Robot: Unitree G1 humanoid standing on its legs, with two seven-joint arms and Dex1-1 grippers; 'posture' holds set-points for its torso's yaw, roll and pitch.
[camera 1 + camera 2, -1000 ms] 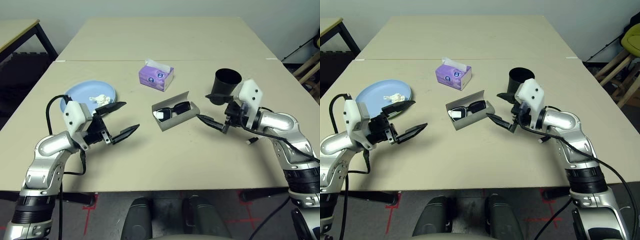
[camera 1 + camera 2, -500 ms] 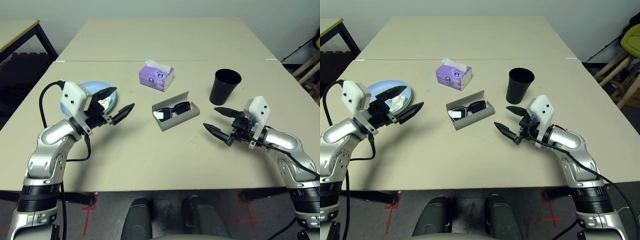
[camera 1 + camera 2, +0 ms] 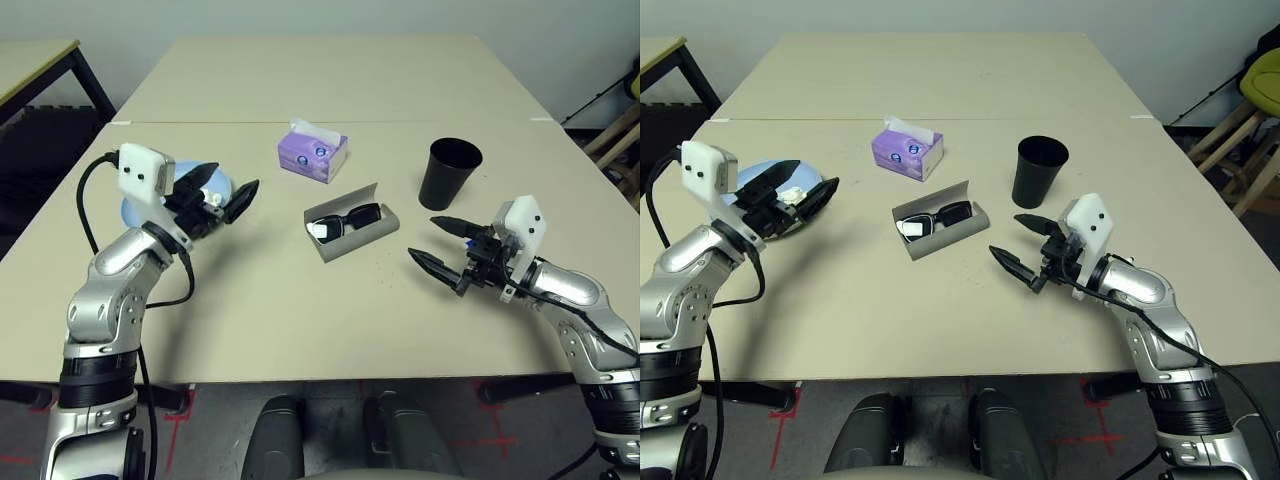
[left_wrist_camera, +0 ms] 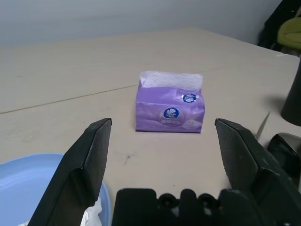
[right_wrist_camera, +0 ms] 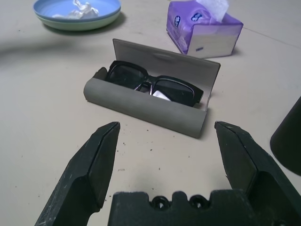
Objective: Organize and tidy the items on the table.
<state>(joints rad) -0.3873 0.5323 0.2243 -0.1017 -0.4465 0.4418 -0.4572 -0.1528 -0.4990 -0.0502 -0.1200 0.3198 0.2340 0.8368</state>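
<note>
A blue plate (image 3: 748,173) stacked on a green one sits at the table's (image 3: 300,310) left, with crumpled white tissue (image 5: 82,8) in it. My left gripper (image 3: 236,177) hovers open over the plate's near right edge, pointing toward the purple box. The grey glasses case (image 3: 352,236) lies open at the centre with black sunglasses (image 3: 345,217) inside. My right gripper (image 3: 421,236) stands open just right of the case, apart from it, with nothing between its fingers. The black cup (image 3: 448,172) stands upright behind the right gripper.
A purple tissue box (image 3: 313,152) stands behind the case. A like beige table (image 3: 330,70) adjoins at the back, and another table (image 3: 30,60) stands far left. A chair (image 3: 1260,85) is off to the right. Bare tabletop lies in front of the case.
My left gripper has risen and swung back left over the plate. My right gripper has drawn back from the case's right end toward the front right. Both stayed open.
</note>
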